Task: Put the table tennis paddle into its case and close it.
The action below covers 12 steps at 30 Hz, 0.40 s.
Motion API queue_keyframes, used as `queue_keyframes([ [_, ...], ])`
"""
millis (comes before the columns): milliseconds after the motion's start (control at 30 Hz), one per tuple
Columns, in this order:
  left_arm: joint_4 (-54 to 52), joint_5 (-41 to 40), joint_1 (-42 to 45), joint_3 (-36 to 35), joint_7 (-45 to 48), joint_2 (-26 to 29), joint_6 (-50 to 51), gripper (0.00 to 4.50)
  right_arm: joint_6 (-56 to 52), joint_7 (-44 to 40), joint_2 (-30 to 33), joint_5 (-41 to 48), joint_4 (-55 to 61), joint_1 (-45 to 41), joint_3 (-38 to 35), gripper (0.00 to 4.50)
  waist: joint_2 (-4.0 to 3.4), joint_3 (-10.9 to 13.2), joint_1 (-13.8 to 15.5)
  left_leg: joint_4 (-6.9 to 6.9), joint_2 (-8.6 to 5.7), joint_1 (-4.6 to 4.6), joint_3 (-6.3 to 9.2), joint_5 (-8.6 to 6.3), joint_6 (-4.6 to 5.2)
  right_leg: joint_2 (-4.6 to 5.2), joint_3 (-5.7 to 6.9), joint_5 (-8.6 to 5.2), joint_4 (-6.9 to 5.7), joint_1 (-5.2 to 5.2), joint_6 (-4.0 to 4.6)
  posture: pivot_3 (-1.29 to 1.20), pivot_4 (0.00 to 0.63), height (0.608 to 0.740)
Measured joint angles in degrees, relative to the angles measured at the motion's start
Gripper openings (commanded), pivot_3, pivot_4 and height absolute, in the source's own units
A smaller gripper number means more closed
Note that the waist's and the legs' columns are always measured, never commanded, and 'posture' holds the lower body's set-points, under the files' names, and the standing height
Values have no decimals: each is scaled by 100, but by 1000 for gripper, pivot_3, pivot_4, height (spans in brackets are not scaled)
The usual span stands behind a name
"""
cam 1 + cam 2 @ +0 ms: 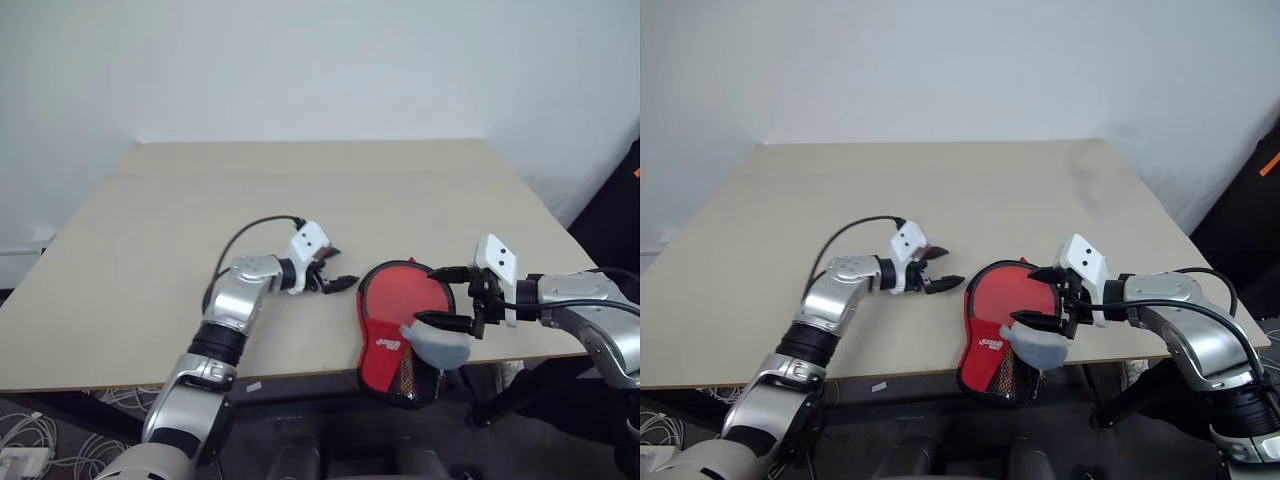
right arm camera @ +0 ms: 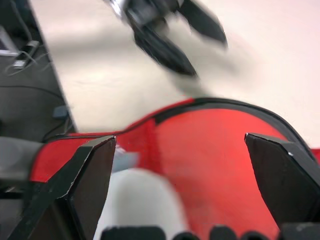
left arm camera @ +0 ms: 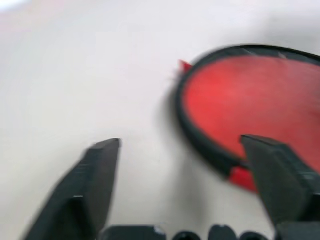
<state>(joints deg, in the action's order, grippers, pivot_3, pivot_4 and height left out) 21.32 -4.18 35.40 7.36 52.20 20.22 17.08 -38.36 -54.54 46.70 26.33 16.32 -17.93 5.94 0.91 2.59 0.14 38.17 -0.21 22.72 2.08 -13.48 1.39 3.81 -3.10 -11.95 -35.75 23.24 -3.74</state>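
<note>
Bright, even, soft-shadowed light over the table (image 1: 150,250); both wrist views smeared by motion blur.

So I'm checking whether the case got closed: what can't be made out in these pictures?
- Case: its zip and closure are too small in the eye views and smeared in the wrist views.
- Paddle: none visible; whether it's inside can't be told.
- Pale lump: covers part of the case.
- Case's near end overhangs the table.

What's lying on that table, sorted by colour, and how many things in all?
Red: 1, the case, hanging partly over the near edge of the table.
Pale blue-grey: 1, a small lump on the case.
Total: 2.
</note>
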Motion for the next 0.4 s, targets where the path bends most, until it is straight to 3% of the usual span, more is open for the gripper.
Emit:
queue_keyframes([
  [267,-630,-365,-777,-681,-90,927,434,4470,-11,296,-101,-367,-498,-133,21,4500,-6,-2,-23,-7,7,-8,-3,0,0,-5,-3,1,-5,1,1,0,0,740],
  [400,-647,-414,-1118,-886,-234,1052,569,4470,-136,459,-250,-450,-669,-216,14,4500,-4,-1,6,0,4,-6,1,1,0,-3,0,1,-5,-4,3,0,0,740],
])
